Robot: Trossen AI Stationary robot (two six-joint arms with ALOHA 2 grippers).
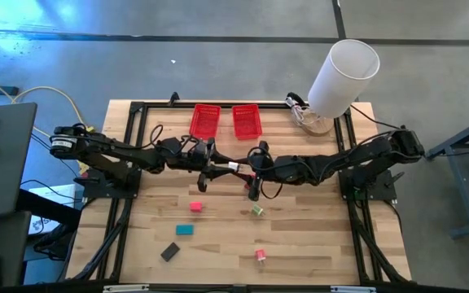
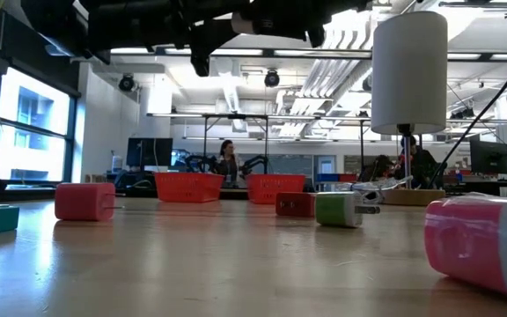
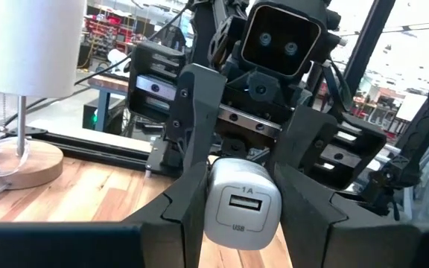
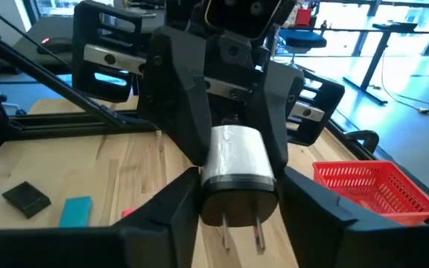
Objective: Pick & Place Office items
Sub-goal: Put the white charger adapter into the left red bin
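Observation:
A small white charger block point(image 3: 240, 205) with a USB port on one end and two metal prongs point(image 4: 238, 232) on its dark end hangs above the middle of the table, between both grippers. My left gripper point(image 3: 240, 216) and my right gripper point(image 4: 238, 208) face each other there point(image 1: 236, 168), the left shut on the block, the right still closing on it. On the table lie a pink block point(image 1: 196, 207), a green one point(image 1: 256, 210), a teal one point(image 1: 185, 229), a dark grey one point(image 1: 169, 251) and a pink-red one point(image 1: 260, 255). The low view also shows a red block point(image 2: 295, 204). My left gripper pinches the charger's USB end point(image 3: 216, 216) between its two fingers, coming level from the table's left. The block is lifted clear of the table, its port facing the wrist. My right gripper is closing on the charger's dark prong end point(image 4: 213, 205) with its two fingers, coming level from the table's right. The prongs point back toward this wrist, and the block is clear of the table.
Two red mesh baskets point(image 1: 205, 120) point(image 1: 247, 120) stand side by side at the far edge. A big white cylinder point(image 1: 344, 73) on a wooden base stands at the far right corner. Black frame rails run along the table's left and right sides. People sit in the room beyond.

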